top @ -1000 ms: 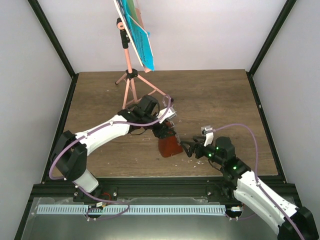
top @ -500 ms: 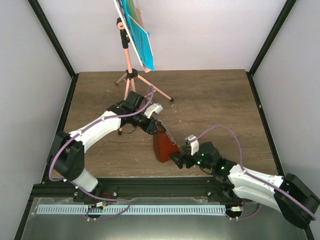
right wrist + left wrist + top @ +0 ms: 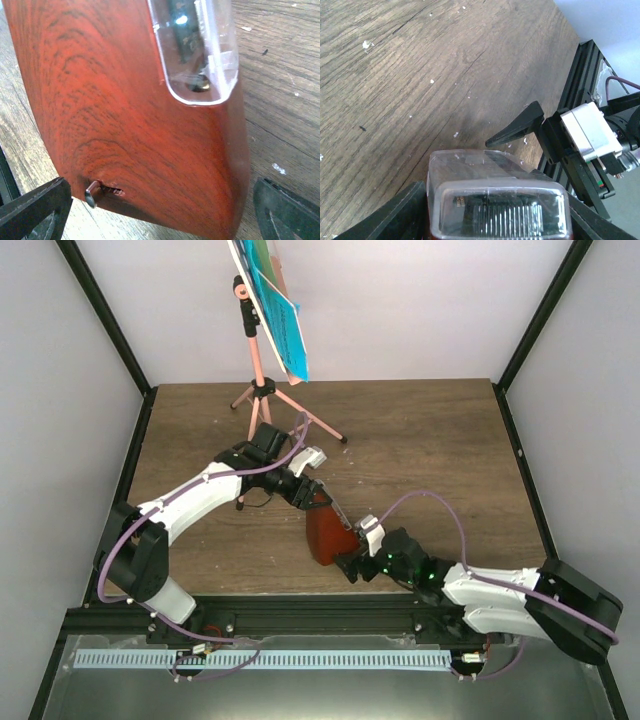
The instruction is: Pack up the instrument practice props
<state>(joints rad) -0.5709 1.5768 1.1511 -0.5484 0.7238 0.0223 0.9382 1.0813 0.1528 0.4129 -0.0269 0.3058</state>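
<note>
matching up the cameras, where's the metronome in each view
top external: metronome low centre of the picture.
left wrist: metronome at bottom centre, clear cover towards the camera.
right wrist: metronome fills most of the frame.
shared landmark: the flecked wood table under it.

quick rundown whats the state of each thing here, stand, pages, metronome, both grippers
music stand: upright, tripod legs spread, not folded
sheet-music pages: on the stand's desk
metronome: tilted, gripped near its top, clear cover on
left gripper: shut on the metronome
right gripper: open, fingers either side of the metronome's base, not touching it
</note>
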